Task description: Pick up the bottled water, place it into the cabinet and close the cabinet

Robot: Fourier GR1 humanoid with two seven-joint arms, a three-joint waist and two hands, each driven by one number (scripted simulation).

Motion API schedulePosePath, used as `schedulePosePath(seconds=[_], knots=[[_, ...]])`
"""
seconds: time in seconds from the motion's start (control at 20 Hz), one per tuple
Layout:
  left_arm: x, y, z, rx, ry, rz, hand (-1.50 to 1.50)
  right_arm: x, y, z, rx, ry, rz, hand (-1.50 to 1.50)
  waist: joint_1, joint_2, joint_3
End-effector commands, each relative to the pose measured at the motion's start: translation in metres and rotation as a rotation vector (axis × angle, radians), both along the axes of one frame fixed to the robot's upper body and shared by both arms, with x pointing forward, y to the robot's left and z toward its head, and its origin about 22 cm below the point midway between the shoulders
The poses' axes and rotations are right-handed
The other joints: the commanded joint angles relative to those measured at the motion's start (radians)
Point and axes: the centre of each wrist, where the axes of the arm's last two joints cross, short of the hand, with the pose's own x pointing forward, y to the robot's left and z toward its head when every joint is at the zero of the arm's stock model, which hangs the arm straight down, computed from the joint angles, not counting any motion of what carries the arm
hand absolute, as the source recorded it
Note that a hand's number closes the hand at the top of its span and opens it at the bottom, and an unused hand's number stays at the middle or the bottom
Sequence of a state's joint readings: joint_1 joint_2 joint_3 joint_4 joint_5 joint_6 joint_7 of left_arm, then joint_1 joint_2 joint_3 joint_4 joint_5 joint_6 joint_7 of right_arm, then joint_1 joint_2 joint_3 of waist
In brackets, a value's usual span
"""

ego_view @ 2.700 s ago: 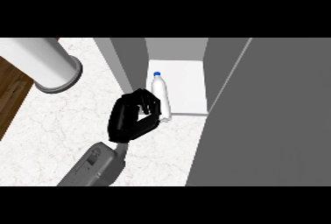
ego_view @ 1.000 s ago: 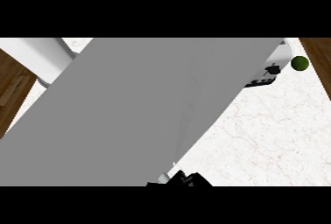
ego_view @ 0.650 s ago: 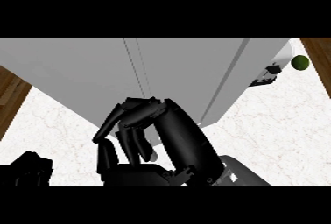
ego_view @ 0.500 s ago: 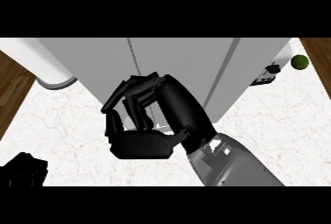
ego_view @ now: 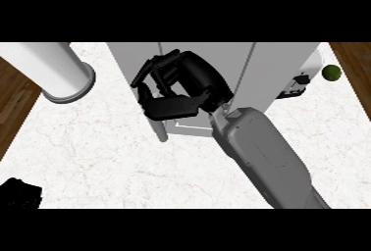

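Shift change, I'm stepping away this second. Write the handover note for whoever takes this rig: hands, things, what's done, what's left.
Right hand: fingers curled, nothing seen in them, up against the front of the cabinet.
Left hand: only a dark patch at the lower left edge over the counter; its state can't be told.
Bottle: not in view. It may be inside the cabinet, but that can't be confirmed.
Done: no bottle shows on the counter, so it is probably put away.
Left: a narrow grey strip, door edge or handle, stands out below the right hand. The door may not be fully closed, so push it shut and check.
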State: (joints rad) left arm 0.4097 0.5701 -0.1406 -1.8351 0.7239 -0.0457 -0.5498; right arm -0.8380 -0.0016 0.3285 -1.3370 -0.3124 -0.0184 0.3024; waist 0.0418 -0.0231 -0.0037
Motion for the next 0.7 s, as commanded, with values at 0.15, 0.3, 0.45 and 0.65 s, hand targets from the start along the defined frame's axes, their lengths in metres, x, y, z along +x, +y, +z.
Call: schedulePosePath(seconds=[0.15, 0.3, 0.45, 0.65], knots=[[-0.001, 0.003, 0.005, 0.008, 0.005, -0.019, 1.5, 0.049, -0.051, -0.029, -0.04, 0.018, -0.162, 1.5, 0.004, 0.041, 0.004], [0.011, -0.002, 0.013, 0.004, -0.032, -0.019, 1.5, 0.06, -0.073, -0.01, -0.04, 0.009, -0.152, 1.5, -0.006, 0.046, 0.004], [0.012, -0.004, 0.011, 0.013, -0.019, -0.039, 1.5, 0.061, -0.059, -0.013, -0.025, 0.01, -0.14, 1.5, 0.003, 0.046, 0.003], [0.008, -0.008, 0.005, -0.002, -0.01, -0.028, 1.5, 0.063, -0.063, -0.017, -0.036, 0.001, -0.136, 1.5, 0.006, 0.045, 0.002]])
